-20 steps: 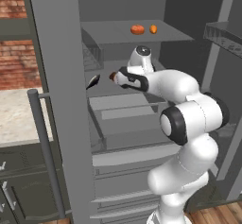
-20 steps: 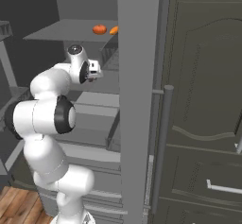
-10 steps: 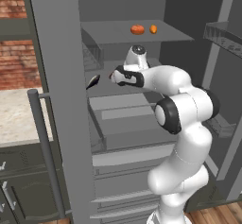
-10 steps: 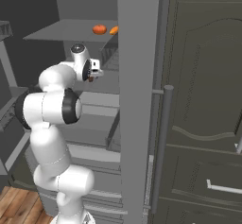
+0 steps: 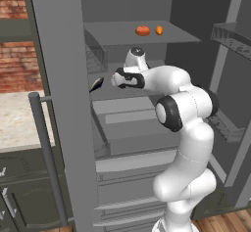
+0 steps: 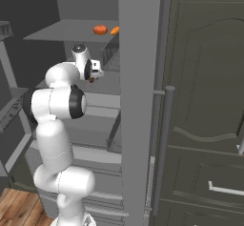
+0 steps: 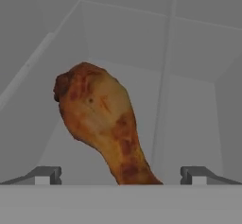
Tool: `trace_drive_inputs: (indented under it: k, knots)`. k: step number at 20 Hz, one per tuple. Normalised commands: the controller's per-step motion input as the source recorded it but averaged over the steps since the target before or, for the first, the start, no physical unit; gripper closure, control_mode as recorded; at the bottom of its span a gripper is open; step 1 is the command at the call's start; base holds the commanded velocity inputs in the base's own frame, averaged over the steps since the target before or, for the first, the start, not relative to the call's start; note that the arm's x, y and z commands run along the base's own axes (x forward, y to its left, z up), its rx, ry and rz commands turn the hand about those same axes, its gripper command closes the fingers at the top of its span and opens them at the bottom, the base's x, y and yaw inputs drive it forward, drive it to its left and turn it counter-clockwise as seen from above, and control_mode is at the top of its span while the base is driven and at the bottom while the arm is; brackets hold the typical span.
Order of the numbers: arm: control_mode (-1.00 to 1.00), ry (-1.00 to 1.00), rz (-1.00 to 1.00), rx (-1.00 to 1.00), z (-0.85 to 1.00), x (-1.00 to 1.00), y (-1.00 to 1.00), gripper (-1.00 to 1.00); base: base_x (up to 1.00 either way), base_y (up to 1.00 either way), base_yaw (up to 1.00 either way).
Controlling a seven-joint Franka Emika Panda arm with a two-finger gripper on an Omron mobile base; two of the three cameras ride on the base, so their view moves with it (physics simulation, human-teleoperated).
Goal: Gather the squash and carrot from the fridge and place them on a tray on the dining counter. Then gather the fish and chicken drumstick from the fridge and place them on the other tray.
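Reaching into the fridge (image 5: 147, 123), the gripper (image 7: 120, 175), jaws spread wide, frames the chicken drumstick (image 7: 101, 121) just ahead; closing on its narrow end looks next.

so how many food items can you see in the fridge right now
3. Two orange items sit side by side on the upper shelf: a rounder one and a smaller one. A drumstick lies right ahead of the open tool. More may be hidden behind the door.
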Motion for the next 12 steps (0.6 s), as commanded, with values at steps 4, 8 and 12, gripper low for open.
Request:
trace_drive_inputs:
  k: [4, 8, 12]
  knots:
    - [-1.00, 0.02, 0.00, 0.00, -0.20, 0.25, 0.00, -1.00, 0.00, 0.00, 0.00]
    - [-1.00, 0.00, 0.00, 0.00, -0.20, 0.30, 0.00, -1.00, 0.00, 0.00, 0.00]
    - [-1.00, 0.03, 0.00, 0.00, -0.13, 0.18, 0.00, -1.00, 0.00, 0.00, 0.00]
